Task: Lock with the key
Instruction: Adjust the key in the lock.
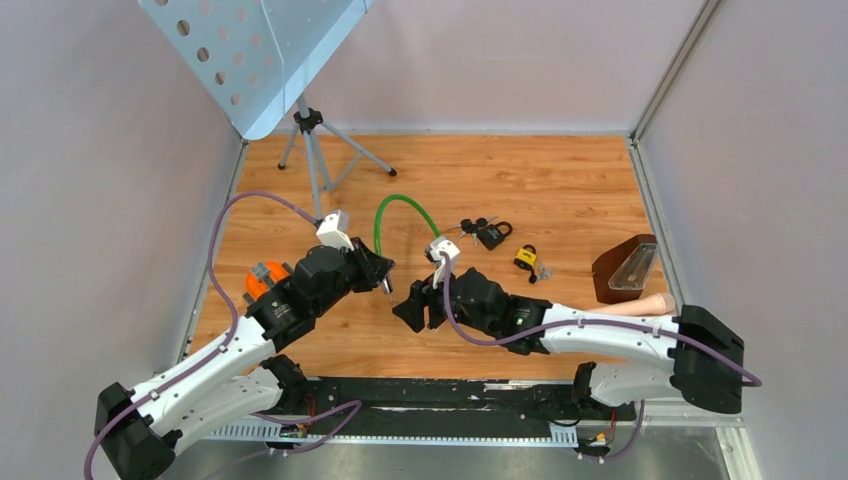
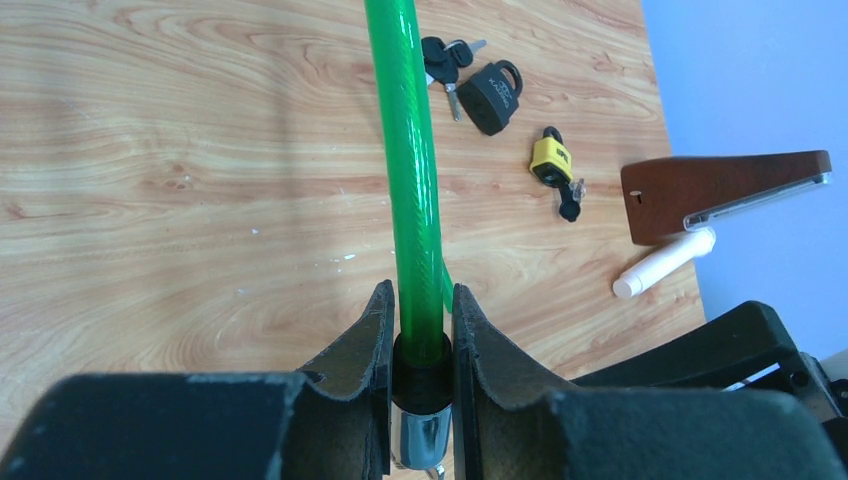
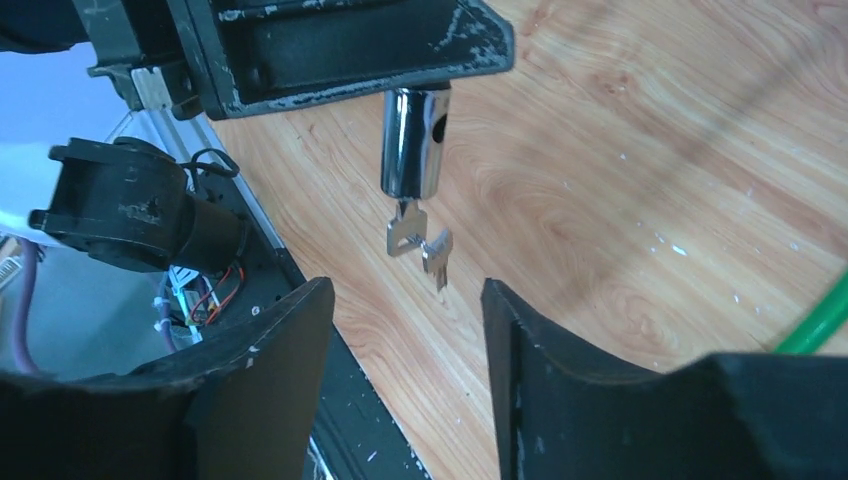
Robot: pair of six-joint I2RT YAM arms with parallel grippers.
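A green cable lock (image 1: 399, 203) arcs over the wooden table. My left gripper (image 1: 384, 277) is shut on the cable's black collar, seen up close in the left wrist view (image 2: 421, 345), with the green cable (image 2: 408, 170) running away from the jaws. Its chrome lock cylinder (image 3: 411, 150) points down below the fingers. A silver key (image 3: 405, 234) sits in the cylinder's end, and a second key (image 3: 438, 256) hangs from it. My right gripper (image 1: 411, 309) is open and empty, its jaws just short of the keys in the right wrist view (image 3: 405, 295).
A black padlock (image 1: 491, 235) with keys and a yellow padlock (image 1: 525, 258) lie right of centre. A brown wedge-shaped box (image 1: 624, 268) and a white tube (image 2: 665, 262) lie at the right edge. A tripod (image 1: 311, 140) with a perforated metal tray stands at the back left.
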